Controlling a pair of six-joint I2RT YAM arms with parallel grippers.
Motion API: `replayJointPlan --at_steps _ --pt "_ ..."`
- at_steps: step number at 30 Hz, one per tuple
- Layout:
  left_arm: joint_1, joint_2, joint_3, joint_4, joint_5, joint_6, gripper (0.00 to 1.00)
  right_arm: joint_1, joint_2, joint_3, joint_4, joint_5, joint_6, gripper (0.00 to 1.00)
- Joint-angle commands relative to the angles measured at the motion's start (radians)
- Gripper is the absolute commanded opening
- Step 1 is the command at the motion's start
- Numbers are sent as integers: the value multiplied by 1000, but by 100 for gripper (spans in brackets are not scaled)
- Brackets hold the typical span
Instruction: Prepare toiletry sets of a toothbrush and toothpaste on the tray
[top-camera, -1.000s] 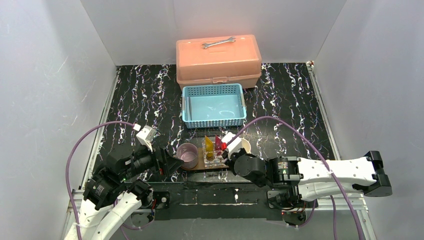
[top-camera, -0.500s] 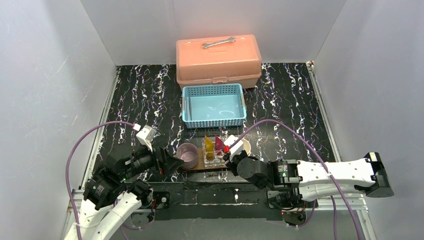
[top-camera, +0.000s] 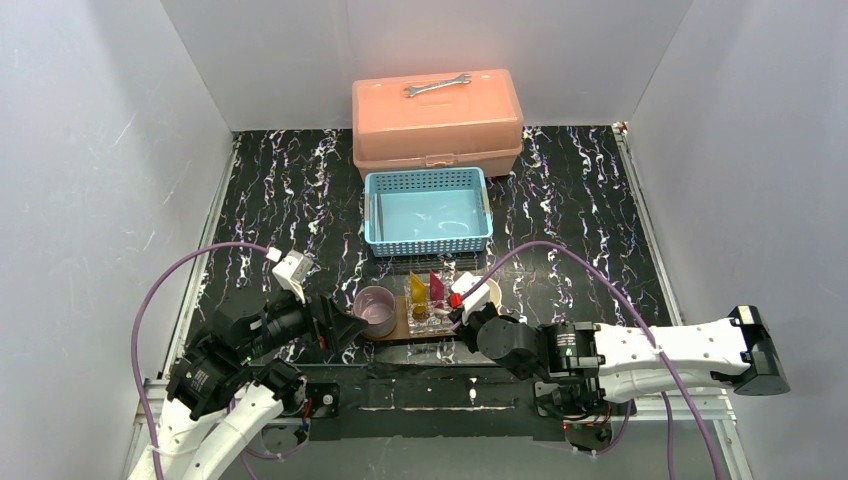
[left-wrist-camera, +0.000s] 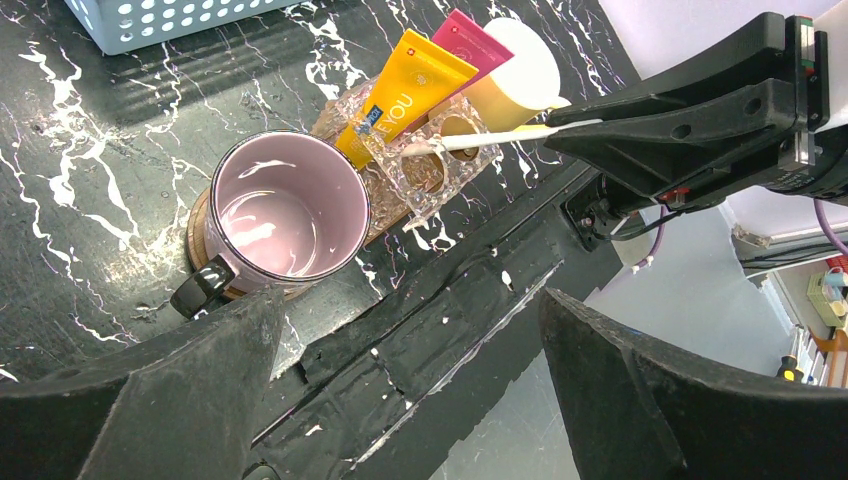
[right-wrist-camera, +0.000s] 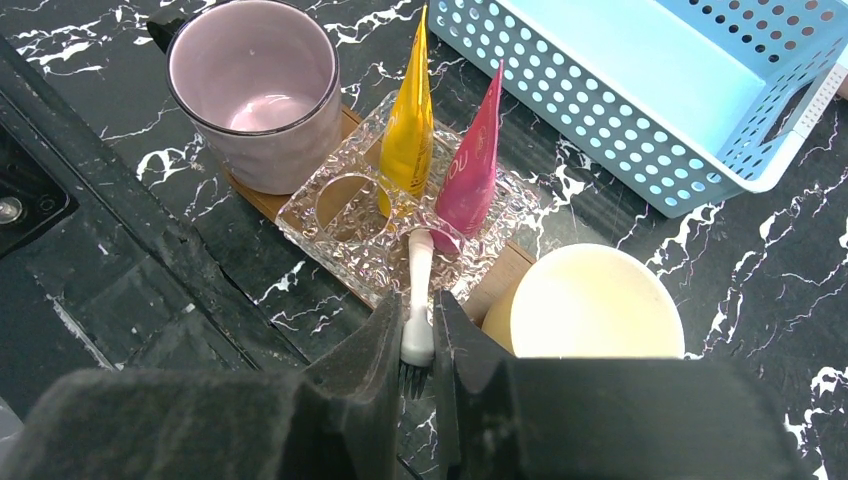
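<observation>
Item: toiletry set in assembly, 1 toothbrush (right-wrist-camera: 418, 268) in transit. The right gripper (right-wrist-camera: 417, 322) is clenched on its bristle end, with the handle pointing into the clear glass holder (right-wrist-camera: 345, 225) at the foot of the magenta-pink toothpaste (right-wrist-camera: 470, 165). The yellow toothpaste (right-wrist-camera: 410, 120) stands just beside that, both tubes upright in the holder on the tray (right-wrist-camera: 268, 203). The left gripper (left-wrist-camera: 410, 300) is spread wide with nothing in it, near the pink mug (left-wrist-camera: 285, 215). Hazards, as judged: the handle tip may catch a hole's rim instead of entering it, which could shove the holder or topple the leaning tubes; the pinch sits far from the leading end, so the brush may pivot on contact; the cream cup (right-wrist-camera: 585, 305) just beside the fingers could be nudged. Not determinable: whether the tip touches the glass or hovers over it; most of the tray, which is covered by what stands on it; any second brush. A slim object along the left wall of the blue basket (top-camera: 428, 243) is too small to identify.
</observation>
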Motion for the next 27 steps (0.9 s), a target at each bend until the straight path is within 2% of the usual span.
replayJointPlan --at_steps 1,5,17,27 --pt "2 3 -8 6 10 7 98 2 -18 -14 47 28 2 19" --pt "2 3 -7 6 9 7 98 1 -18 -16 44 19 5 27" --pt "2 -1 -9 7 10 8 98 3 -31 9 21 6 8 33" --pt "2 -10 -9 6 10 9 98 2 10 208 -125 64 -23 37"
